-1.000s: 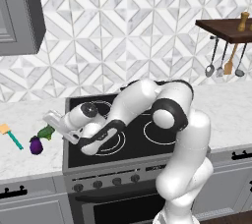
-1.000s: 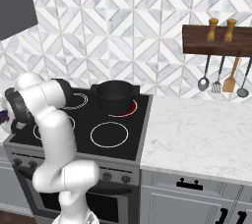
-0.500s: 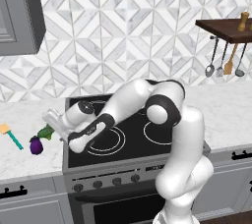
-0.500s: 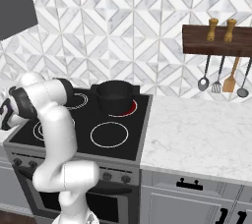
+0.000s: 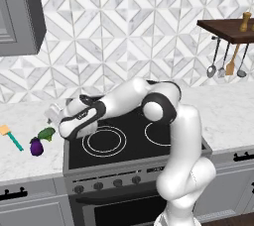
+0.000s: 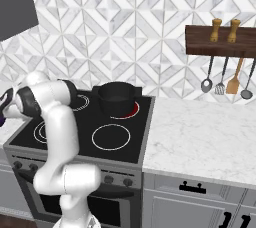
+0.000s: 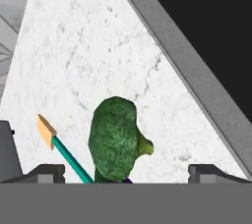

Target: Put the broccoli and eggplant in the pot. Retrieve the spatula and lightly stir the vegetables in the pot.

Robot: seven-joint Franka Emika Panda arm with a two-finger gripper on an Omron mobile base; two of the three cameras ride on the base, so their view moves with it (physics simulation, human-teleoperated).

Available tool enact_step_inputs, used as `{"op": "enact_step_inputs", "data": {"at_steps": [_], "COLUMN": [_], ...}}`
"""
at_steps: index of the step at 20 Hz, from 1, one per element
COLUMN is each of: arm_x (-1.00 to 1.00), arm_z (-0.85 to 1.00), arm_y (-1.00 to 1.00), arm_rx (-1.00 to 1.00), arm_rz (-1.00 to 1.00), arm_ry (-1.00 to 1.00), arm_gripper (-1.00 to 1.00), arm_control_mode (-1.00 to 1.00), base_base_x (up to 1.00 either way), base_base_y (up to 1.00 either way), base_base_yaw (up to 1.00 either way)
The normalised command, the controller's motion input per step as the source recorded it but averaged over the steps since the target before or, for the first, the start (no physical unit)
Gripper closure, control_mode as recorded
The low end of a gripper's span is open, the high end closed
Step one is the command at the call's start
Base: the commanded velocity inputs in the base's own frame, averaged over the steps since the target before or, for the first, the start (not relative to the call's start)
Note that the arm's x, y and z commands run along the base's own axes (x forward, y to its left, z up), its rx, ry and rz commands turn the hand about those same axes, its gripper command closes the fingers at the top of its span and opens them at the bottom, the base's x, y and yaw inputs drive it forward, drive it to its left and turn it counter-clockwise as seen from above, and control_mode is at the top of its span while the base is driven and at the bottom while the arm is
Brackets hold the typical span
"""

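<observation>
A home kitchen: black stove, marble counter, tiled backsplash, hanging utensils.

broccoli: dark green | eggplant: purple | spatula: teal handle, yellow-orange blade | pot: black | tabletop: white marble

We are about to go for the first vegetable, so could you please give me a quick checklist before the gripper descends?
1. Gripper open: ok, fingertips stand wide apart.
2. Broccoli centred between the fingertips: ok in the hand view.
3. Eggplant apart from broccoli: cannot tell, they lie close together.
4. Spatula outside the grasp line: ok, it lies off to one side.
5. Pot ready on the stove: ok, upright on the rear burner.
</observation>
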Motion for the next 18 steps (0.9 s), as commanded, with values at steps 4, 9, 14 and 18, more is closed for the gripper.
{"op": "enact_step_inputs", "data": {"at_steps": [4, 9, 14, 18], "arm_x": [0.40, 0.05, 0.03, 0.04], "arm_z": [-0.12, -0.10, -0.02, -0.02], "arm_y": [0.18, 0.30, 0.39, 0.29], "arm_rx": [-0.03, -0.01, -0.01, -0.01], "arm_rz": [0.00, 0.00, 0.00, 0.00], "arm_ry": [0.09, 0.04, 0.04, 0.05], "arm_gripper": [-1.00, -1.00, -1.00, -1.00], "arm_control_mode": [-1.00, -1.00, -1.00, -1.00], "base_base_x": [0.00, 0.00, 0.00, 0.00], "base_base_y": [0.00, 0.00, 0.00, 0.00], "base_base_yaw": [0.00, 0.00, 0.00, 0.00]}}
